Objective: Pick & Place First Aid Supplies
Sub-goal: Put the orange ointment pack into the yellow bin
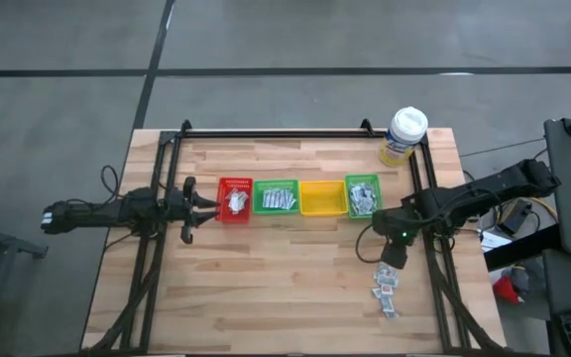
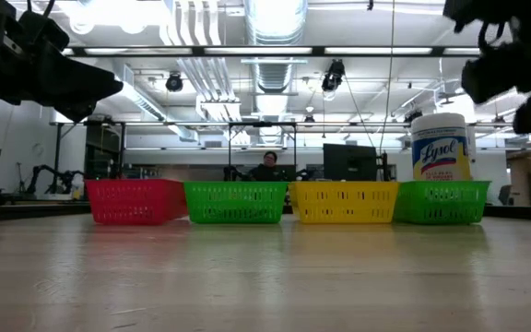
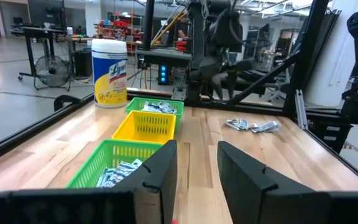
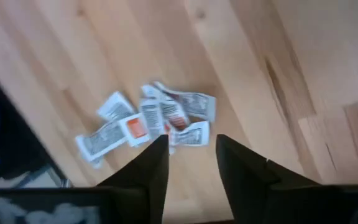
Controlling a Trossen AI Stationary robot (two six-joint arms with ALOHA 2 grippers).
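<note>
White-and-red sachets [image 4: 157,124] lie overlapped in a loose heap on the wooden table [image 1: 295,278] directly under the right gripper [image 4: 191,163], jaws parted and empty — closing there risks pinching several at once, or none; the left gripper [image 1: 204,204] waits open by the red bin [image 1: 235,198].

Loose sachets [image 1: 388,291] on the table: print too small to read in high view, blurred in right wrist view; count not determinable, pieces overlap; red bin [image 1: 234,199] contents: white scraps only, type not resolvable; same for the far green bin [image 1: 362,196]; low view: bin walls hide all contents, both arms cropped by the top edge, right gripper out of frame; wipes tub [image 2: 441,148] lower part hidden behind that bin.
</note>
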